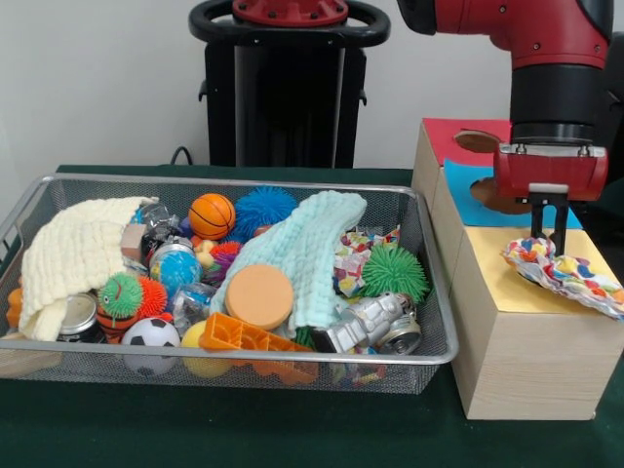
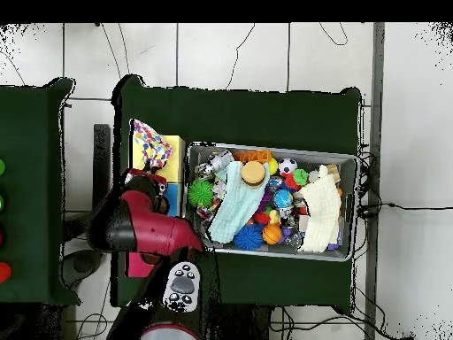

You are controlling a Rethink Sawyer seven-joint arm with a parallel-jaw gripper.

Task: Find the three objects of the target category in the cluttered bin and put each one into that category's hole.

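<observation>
The gripper pinches one dotted cloth, draped over the yellow box. Its hole isn't visible, and the floppy fabric could snag on the rim or slide off the edge.

Silver wire-mesh bin, pale matt wooden box, soft waffled cloth, floppy dotted fabric piece.

Orange sponge disc, basketball, green spiky ball
</observation>
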